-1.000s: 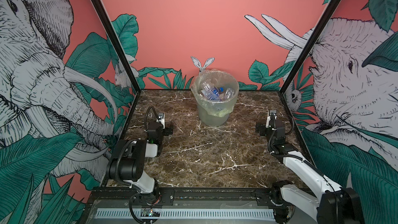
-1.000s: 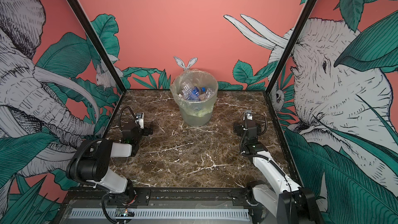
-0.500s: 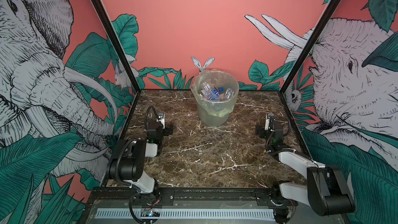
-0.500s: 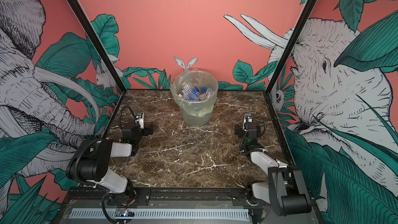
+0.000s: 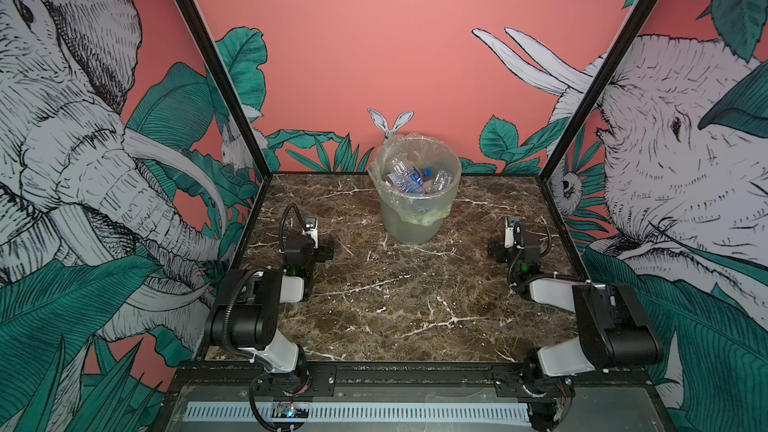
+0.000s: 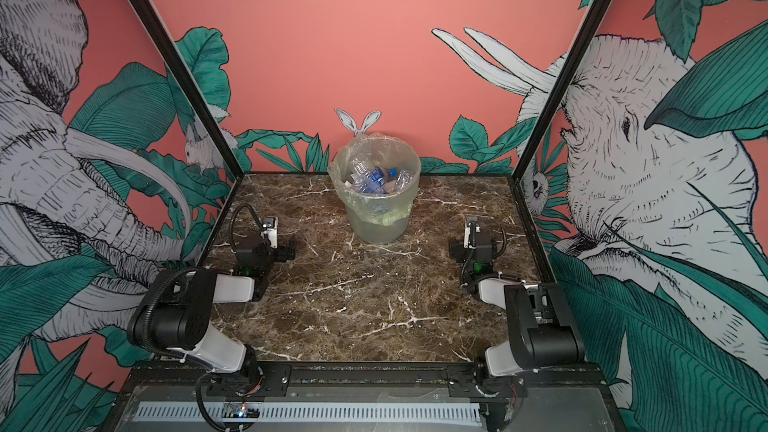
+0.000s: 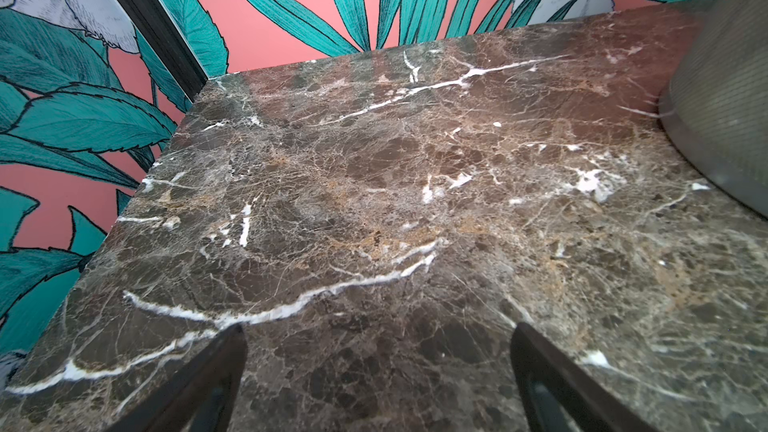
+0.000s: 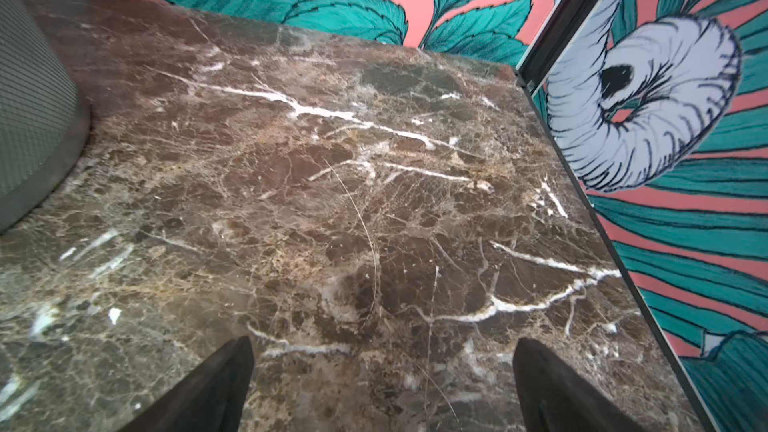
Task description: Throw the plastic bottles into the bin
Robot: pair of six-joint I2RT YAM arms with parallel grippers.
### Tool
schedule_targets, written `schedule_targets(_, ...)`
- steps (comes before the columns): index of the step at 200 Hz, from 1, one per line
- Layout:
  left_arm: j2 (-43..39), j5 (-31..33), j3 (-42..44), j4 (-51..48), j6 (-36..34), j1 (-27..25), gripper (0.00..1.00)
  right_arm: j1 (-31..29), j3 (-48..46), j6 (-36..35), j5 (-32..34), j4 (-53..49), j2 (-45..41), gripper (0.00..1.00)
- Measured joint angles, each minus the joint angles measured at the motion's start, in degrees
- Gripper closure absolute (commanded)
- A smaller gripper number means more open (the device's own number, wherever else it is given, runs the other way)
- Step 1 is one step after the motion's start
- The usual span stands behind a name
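Now, left gripper (image 7: 378, 328) and right gripper (image 8: 384, 339) are gaping empty, so only a stray swing is plausibly threatening the bin (image 5: 415, 218).

Left arm (image 5: 245, 317), right arm (image 5: 611, 326): folded low, elbows back. My left gripper (image 7: 376, 332) and right gripper (image 8: 382, 344): jaws spread wide, holding nothing.

The table (image 5: 395, 305) looks like polished brown marble, faintly glossy. The bin (image 5: 409, 228) is translucent, finely ribbed plastic under a thin crinkled film bag (image 5: 434, 214). The plastic bottles (image 5: 409, 178) look clear.
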State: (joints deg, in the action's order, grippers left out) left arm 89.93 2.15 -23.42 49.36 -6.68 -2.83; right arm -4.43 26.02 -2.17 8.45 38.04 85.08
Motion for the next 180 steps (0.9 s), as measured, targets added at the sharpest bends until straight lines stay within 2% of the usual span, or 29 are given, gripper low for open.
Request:
schedule_targets(44,0.02,0.00,0.00,-0.04,0.00,0.00,0.00,0.76,-0.02,0.46,-0.39,1.75,1.25,0.01)
schedule_targets(70,0.02,0.02,0.00,-0.09,0.00,0.00,0.00,1.57,-2.19,0.96,-0.52,7.63,2.73,0.00)
schedule_targets(180,0.02,0.00,0.00,-0.22,0.00,0.00,0.00,1.86,-3.45,1.73,-0.55,11.45,3.61,0.01)
